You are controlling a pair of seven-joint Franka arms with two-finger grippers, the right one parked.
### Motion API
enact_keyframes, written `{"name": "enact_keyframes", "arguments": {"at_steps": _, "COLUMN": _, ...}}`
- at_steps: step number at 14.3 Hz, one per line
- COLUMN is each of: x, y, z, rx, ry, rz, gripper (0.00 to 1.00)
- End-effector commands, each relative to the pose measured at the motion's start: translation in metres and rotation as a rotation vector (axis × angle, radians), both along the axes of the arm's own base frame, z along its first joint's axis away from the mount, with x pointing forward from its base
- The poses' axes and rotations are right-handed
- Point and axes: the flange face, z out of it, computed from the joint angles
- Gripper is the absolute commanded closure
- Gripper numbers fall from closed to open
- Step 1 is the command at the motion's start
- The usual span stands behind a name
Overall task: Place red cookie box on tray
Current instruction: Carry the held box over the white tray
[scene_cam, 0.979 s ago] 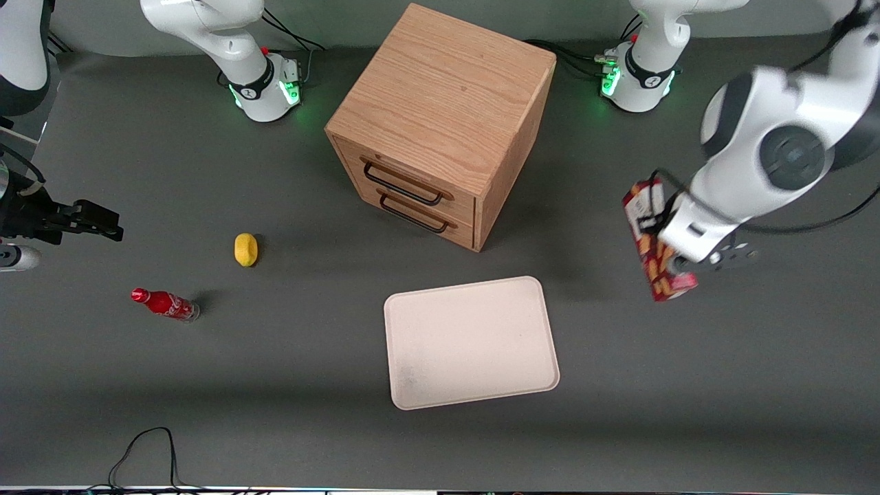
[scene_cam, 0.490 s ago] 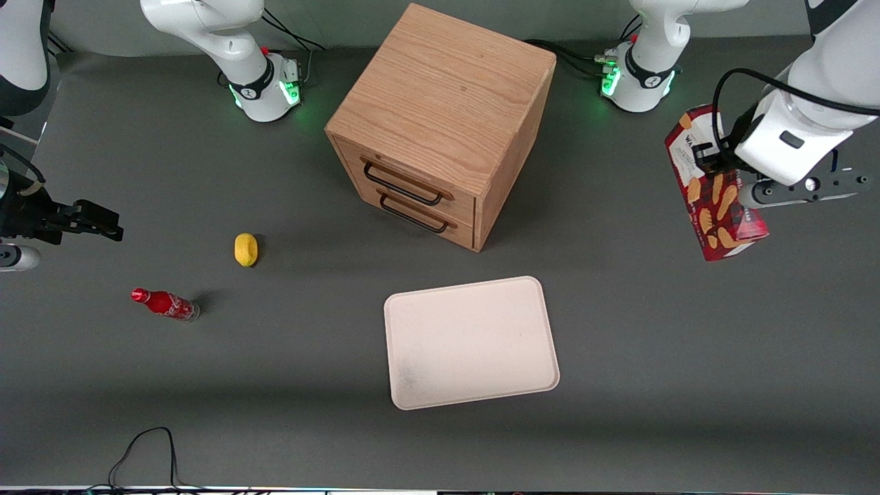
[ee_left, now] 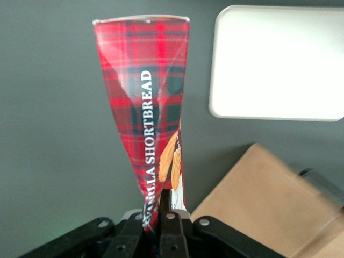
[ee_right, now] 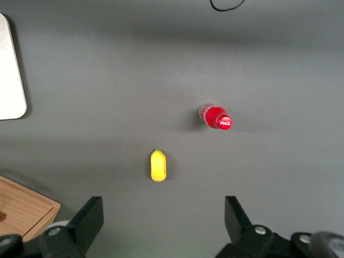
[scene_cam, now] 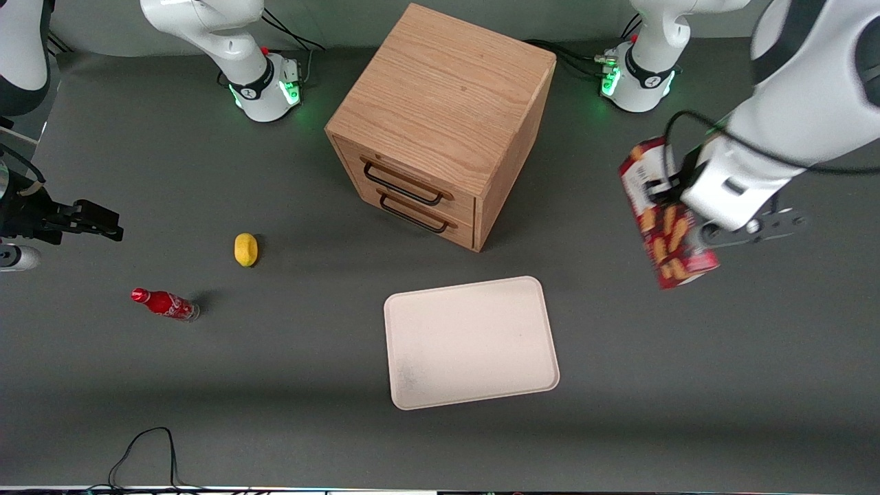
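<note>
Your gripper (scene_cam: 687,227) was clamped on the red cookie box (scene_cam: 665,234), carrying it in the air toward the working arm's end of the table, well apart from the tray (scene_cam: 471,342). It gripped around the middle only, so the long box could have swung, twisted or slipped out during travel.

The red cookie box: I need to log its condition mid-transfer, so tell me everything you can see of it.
The long, narrow red tartan cardboard cookie box carries tan biscuit pictures and white lettering reading "SHORTBREAD". It looks squeezed or twisted where it is pinched. The left arm's gripper is shut on the box's middle, holding it tilted in the air, clear of the grey table, toward the working arm's end. It touches only the gripper and is not over the flat cream rectangular tray.
</note>
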Motion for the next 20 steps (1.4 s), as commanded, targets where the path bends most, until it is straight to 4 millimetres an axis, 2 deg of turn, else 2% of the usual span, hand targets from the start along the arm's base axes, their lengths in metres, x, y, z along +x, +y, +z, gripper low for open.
{"name": "enact_keyframes", "arguments": {"at_steps": 1, "x": 0.041, "y": -0.061, "z": -0.039, "rx": -0.059, "ry": -0.011, "rz": 0.065, "gripper": 1.00}}
{"name": "enact_keyframes", "arguments": {"at_steps": 3, "x": 0.058, "y": -0.083, "z": -0.068, "rx": -0.088, "ry": -0.028, "rz": 0.078, "gripper": 1.00}}
{"name": "enact_keyframes", "arguments": {"at_steps": 6, "x": 0.075, "y": -0.096, "z": -0.107, "rx": -0.088, "ry": -0.058, "rz": 0.074, "gripper": 1.00}}
{"name": "enact_keyframes", "arguments": {"at_steps": 8, "x": 0.076, "y": -0.111, "z": -0.138, "rx": -0.012, "ry": -0.077, "rz": 0.026, "gripper": 1.00}}
{"name": "enact_keyframes", "arguments": {"at_steps": 10, "x": 0.078, "y": -0.129, "z": -0.179, "rx": 0.018, "ry": -0.084, "rz": -0.003, "gripper": 1.00}}
{"name": "enact_keyframes", "arguments": {"at_steps": 12, "x": 0.084, "y": -0.131, "z": -0.224, "rx": 0.019, "ry": -0.068, "rz": -0.006, "gripper": 1.00}}
{"name": "enact_keyframes", "arguments": {"at_steps": 15, "x": 0.083, "y": -0.132, "z": -0.275, "rx": 0.035, "ry": -0.100, "rz": -0.028, "gripper": 1.00}}
{"name": "enact_keyframes", "arguments": {"at_steps": 19, "x": 0.092, "y": -0.117, "z": -0.309, "rx": 0.053, "ry": -0.106, "rz": -0.032, "gripper": 1.00}}
{"name": "enact_keyframes", "arguments": {"at_steps": 20, "x": 0.093, "y": -0.118, "z": -0.310, "rx": 0.046, "ry": -0.114, "rz": -0.031, "gripper": 1.00}}
